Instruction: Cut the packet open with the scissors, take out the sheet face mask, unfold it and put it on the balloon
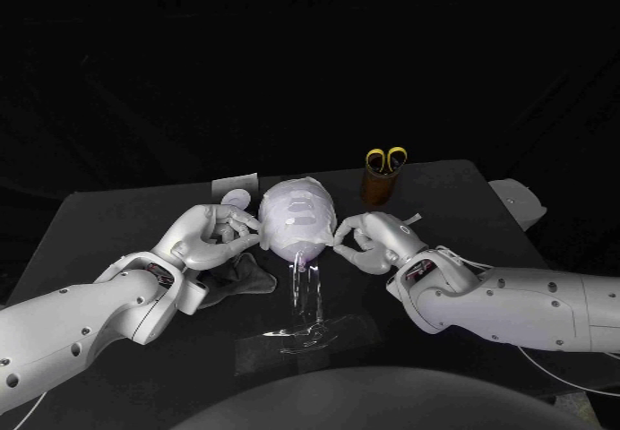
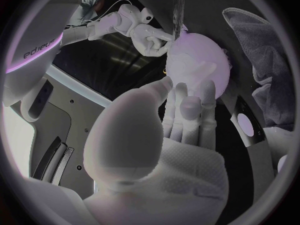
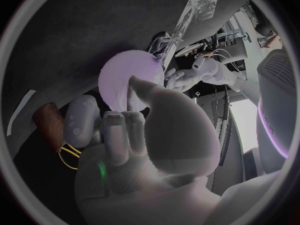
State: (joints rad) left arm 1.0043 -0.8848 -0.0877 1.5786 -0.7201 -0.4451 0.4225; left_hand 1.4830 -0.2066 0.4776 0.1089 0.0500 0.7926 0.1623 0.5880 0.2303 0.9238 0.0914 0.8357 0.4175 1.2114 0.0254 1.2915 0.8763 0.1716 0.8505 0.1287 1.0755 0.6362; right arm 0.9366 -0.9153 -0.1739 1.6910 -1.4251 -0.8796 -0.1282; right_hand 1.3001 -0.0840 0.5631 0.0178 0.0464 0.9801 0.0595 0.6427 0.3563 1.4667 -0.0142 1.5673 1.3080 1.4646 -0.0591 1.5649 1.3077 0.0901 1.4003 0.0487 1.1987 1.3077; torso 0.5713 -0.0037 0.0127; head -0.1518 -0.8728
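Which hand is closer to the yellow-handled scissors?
Right. Its right hand is at the balloon just in front of the scissors; the left hand is on the balloon's left side.

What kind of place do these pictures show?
Likely a robotics test bench: a black table, a pale balloon under a white sheet mask on a clear stand, yellow-handled scissors in a brown holder.

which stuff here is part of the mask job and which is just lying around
Job: mask on the balloon, scissors in their holder, left robot hand at the balloon, right robot hand pinching the mask.
Lying about: dark cloth by the left robot hand, white object at the far right.
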